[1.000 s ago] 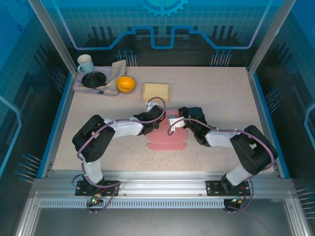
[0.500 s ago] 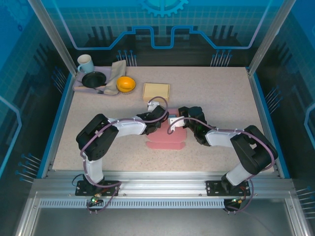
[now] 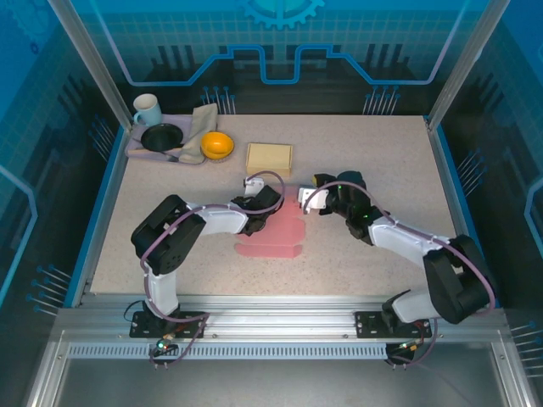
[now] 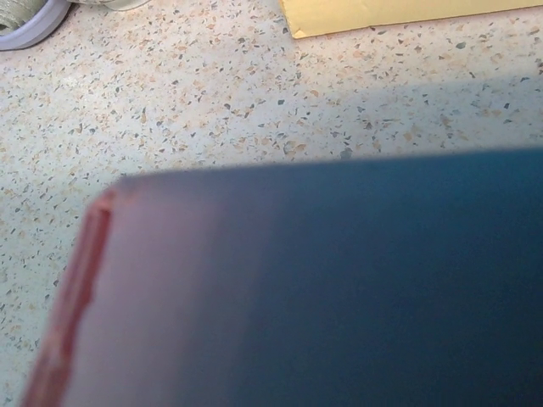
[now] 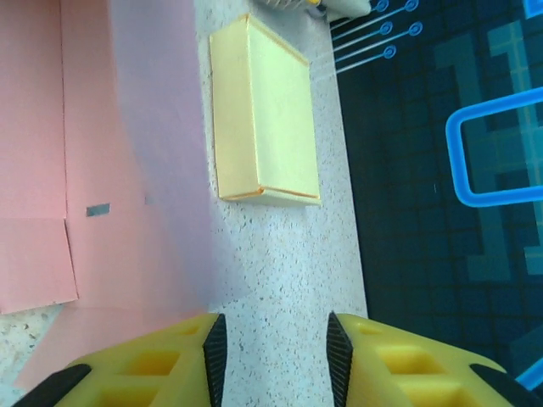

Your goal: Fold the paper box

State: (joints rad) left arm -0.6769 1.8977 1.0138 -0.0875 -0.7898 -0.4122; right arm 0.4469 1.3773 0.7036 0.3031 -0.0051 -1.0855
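Here's the paper box [image 3: 273, 237], a pink blank in the middle of the table [image 3: 373, 153], its far panel raised off the table top, so by the look of it the folding has hardly begun. The right gripper [image 5: 276, 332] hangs at the sheet's right edge in its wrist view, jaws spread, bare speckled table between them, holding nothing. The left gripper [image 3: 265, 214] sits low over the sheet's upper left part in the top view. Its own camera gets a blurred pink panel right up against the lens, and I cannot tell whether its jaws pinch that panel or stand apart.

Now the worry: it's a thin sheet on a smooth table. If only one side lifts or pushes, the whole blank will likely slide or swing instead of bending on its crease. A fold started off the scored line would crumple the panel. The yellow box [image 5: 265, 127] also lies close beyond the pink sheet, and a shove towards the top of the frame could run the sheet into it.
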